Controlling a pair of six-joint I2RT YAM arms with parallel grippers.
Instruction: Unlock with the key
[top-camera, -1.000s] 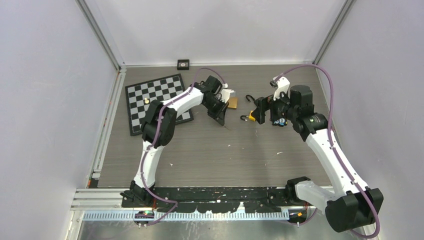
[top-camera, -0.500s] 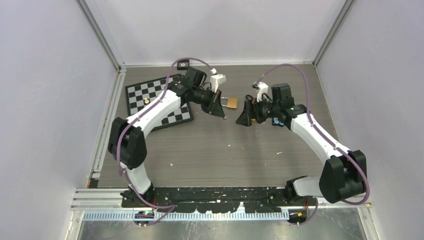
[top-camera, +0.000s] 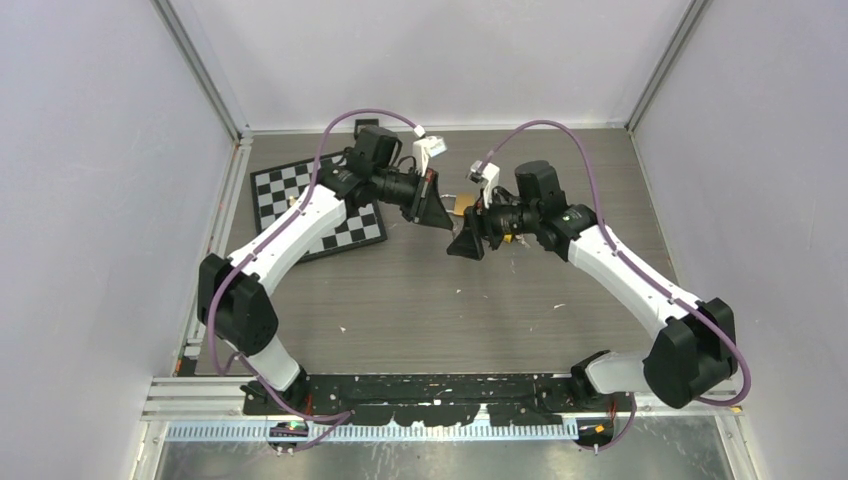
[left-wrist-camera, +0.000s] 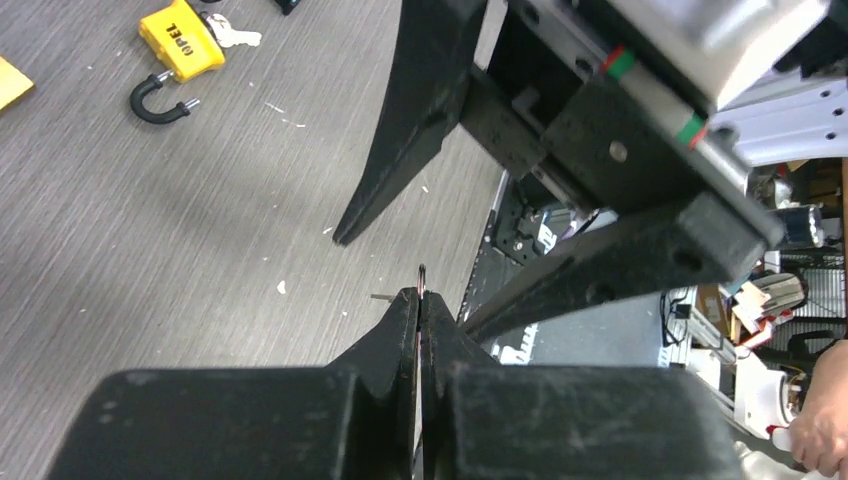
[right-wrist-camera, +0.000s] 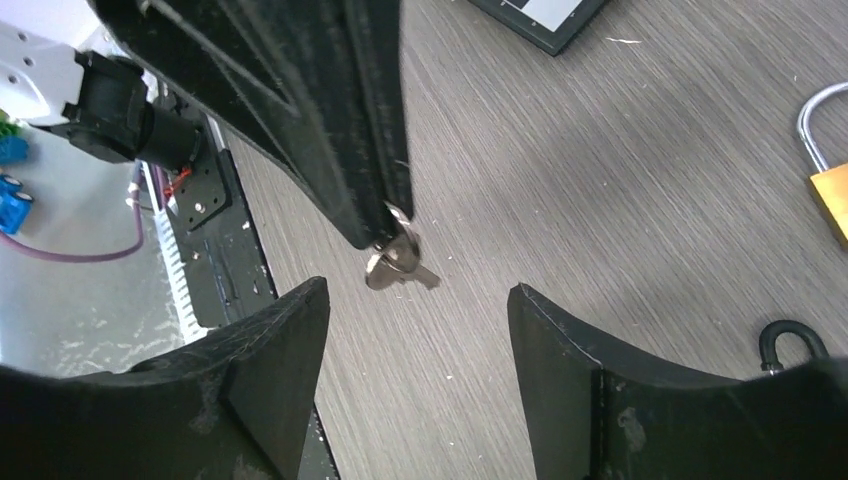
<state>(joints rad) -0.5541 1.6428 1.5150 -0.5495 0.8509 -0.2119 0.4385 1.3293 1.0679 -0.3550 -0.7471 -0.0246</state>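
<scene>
Both arms are bolted at the near edge of the grey wood-grain bench (top-camera: 420, 310) and reach in to meet above its middle.

The right hand (right-wrist-camera: 415, 300) stands open, its two black fingers (right-wrist-camera: 270, 370) spread wide. It points at the tips of the left hand, and nothing is between its fingers.

The left hand (left-wrist-camera: 420, 300) is closed, with its fingers pressed flat together. It grips a small silver metal key (right-wrist-camera: 398, 262), which hangs from its tips above the bench. The left wrist view shows only a thin sliver of metal sticking out between the pads. The key sits in front of the gap of the right hand and touches neither finger.

Just past the two hands, a brass padlock with a silver shackle (top-camera: 464, 204) lies flat on the bench. A yellow padlock with a black shackle (left-wrist-camera: 180, 38) also lies on the bench, with its shackle swung open. It is near the right hand and well apart from the key.

Further left, a black-and-white checkerboard (top-camera: 285, 185) lies partly under the left arm.
</scene>
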